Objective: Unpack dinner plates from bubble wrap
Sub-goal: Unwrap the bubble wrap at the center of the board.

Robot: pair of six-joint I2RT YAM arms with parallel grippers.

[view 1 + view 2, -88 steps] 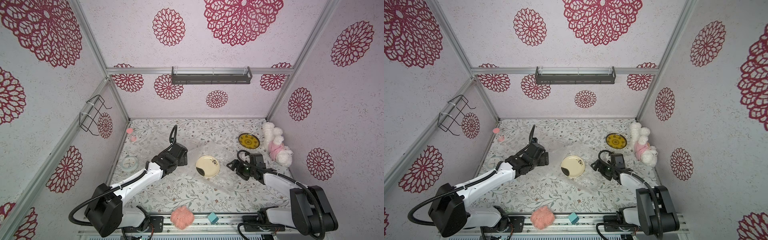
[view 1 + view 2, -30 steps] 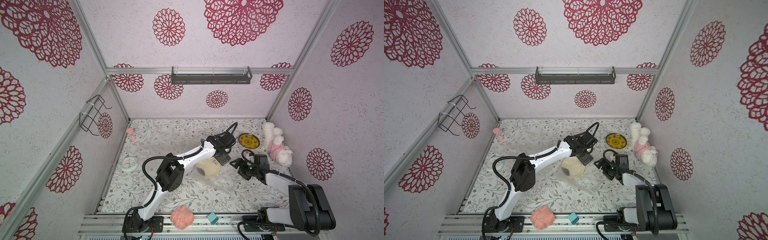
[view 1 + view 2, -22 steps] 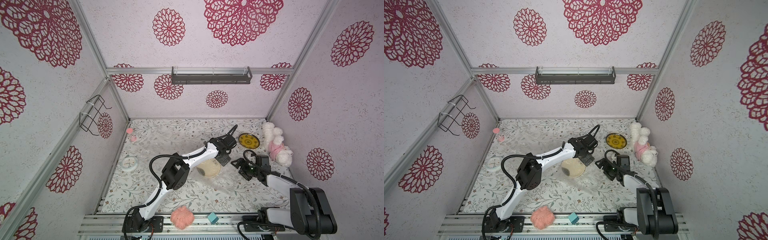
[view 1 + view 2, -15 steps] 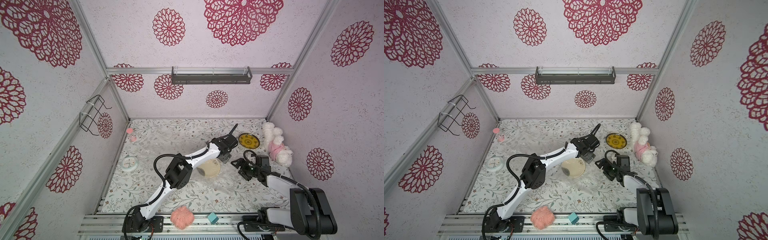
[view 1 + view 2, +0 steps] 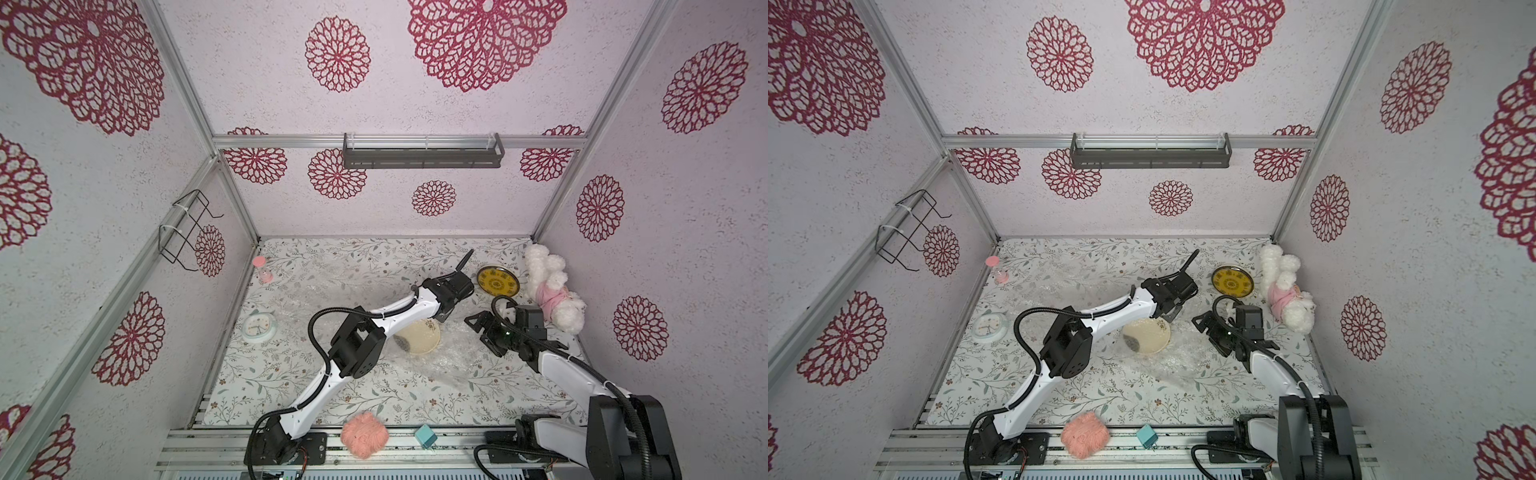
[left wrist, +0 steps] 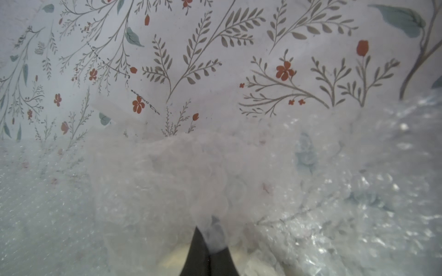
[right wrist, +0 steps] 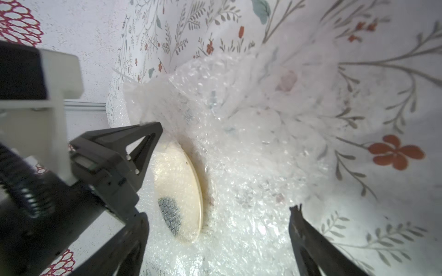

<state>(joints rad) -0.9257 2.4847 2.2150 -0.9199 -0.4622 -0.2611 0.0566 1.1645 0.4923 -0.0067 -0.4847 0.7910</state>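
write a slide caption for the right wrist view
Left gripper pinches the bubble wrap at the cream plate rim; right gripper open beside it

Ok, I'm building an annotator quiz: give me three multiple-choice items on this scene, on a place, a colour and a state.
1. The bright yellow round patterned plate lies: A) at the near left corner; B) beside the white plush toy; C) dead centre.
2. The small cube on the front metal rail is: A) teal; B) red; C) black.
3. The left gripper is: A) wide open; B) shut on a plate; C) shut on the clear bubble wrap.
Key: 1 B, they lie side by side; 2 A, in both top views; 3 C, its wrist view shows film pinched between closed fingers.
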